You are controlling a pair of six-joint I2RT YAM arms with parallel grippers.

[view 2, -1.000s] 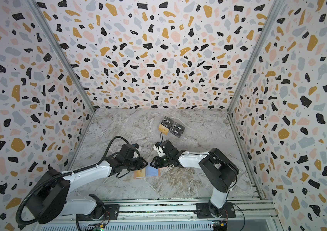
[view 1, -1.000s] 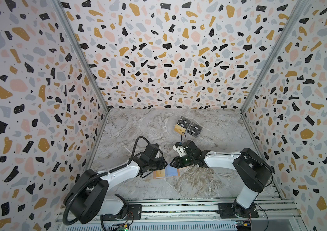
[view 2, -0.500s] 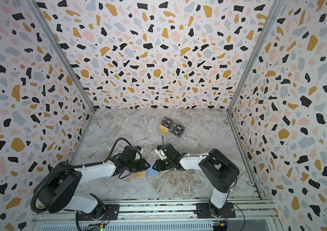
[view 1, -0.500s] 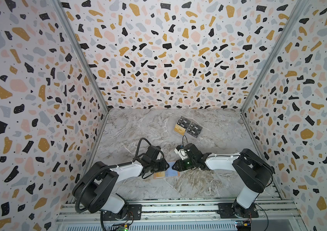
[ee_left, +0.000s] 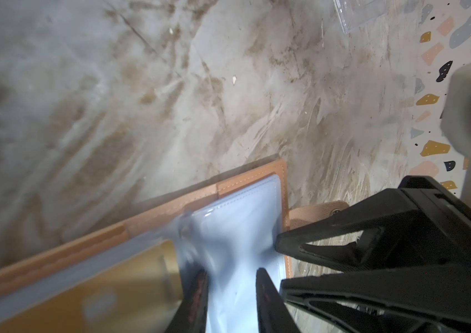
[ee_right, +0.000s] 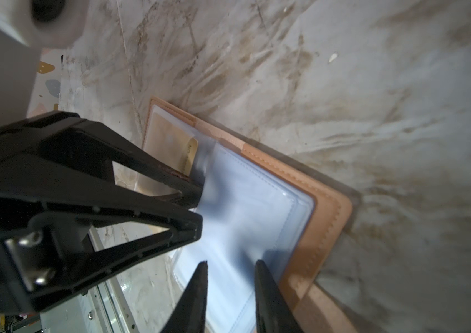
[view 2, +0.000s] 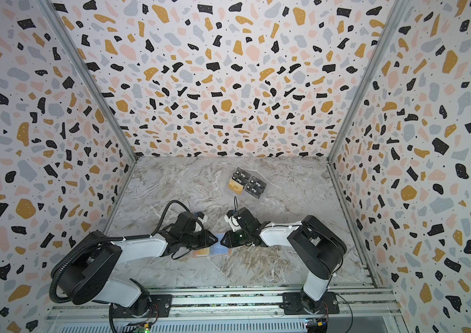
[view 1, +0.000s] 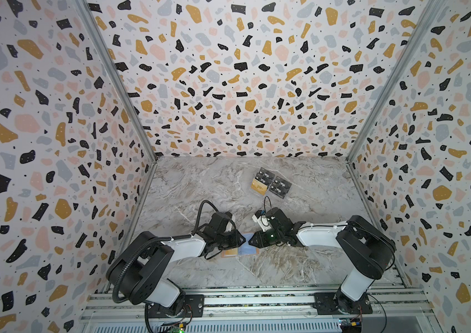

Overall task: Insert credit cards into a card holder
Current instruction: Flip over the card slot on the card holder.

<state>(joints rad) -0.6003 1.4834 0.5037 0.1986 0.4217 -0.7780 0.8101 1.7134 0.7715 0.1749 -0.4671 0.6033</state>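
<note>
Card holder (ee_right: 329, 207) lies open on table (view 1: 199, 187), one credit card (ee_left: 98, 288) sleeved.

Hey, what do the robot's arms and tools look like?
The left arm and right arm have white shells and bulky black joints. A ribbed black hose loops beside the left arm; thin black cables arch over both wrists. The left tool and right tool are black, with hollow triangular fingers.

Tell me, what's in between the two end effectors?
The open card holder, flat on the table. In both top views its bluish sleeves fill the small gap between the left end effector and the right end effector.
</note>
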